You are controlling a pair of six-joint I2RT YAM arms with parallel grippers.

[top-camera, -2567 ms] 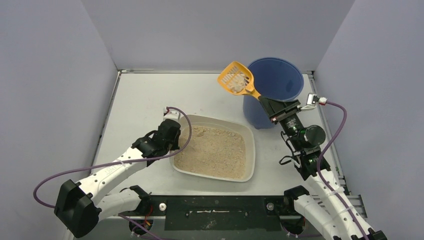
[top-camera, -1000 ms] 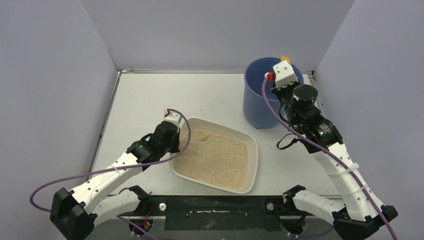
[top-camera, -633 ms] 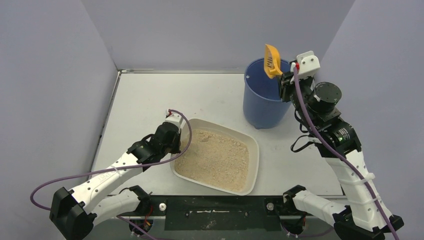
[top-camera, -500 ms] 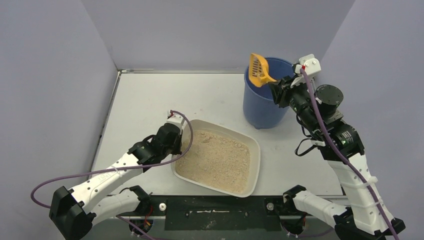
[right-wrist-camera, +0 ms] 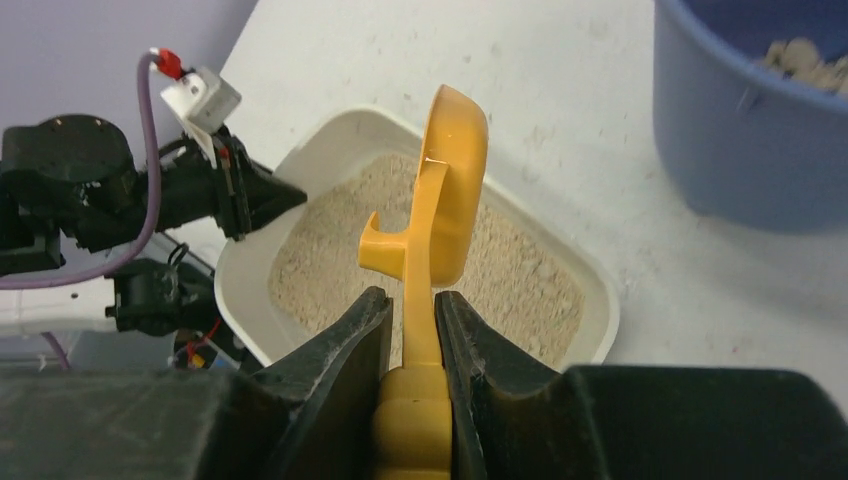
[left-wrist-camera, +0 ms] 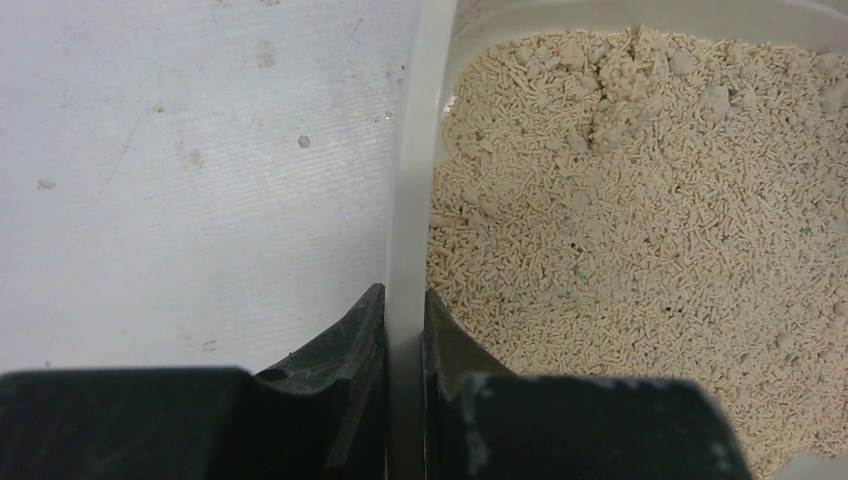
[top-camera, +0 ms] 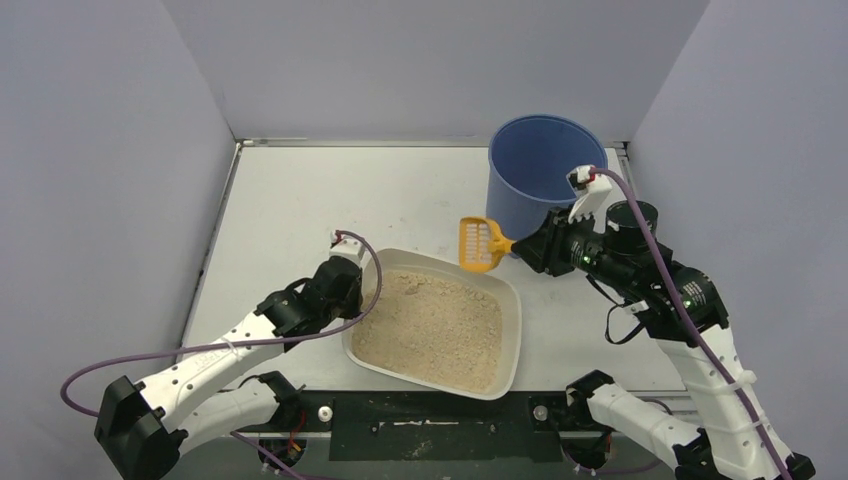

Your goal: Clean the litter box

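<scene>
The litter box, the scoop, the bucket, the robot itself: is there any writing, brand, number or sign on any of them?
No text can be read in any of the three views.
The litter box, the orange scoop and the blue bucket show no lettering.
A pale streak on the black base plate between the arms is too small to tell if it is writing.

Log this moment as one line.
left fingers: shut on litter box rim | right fingers: shut on scoop handle | scoop: near litter box far rim | bucket: clumps inside
</scene>
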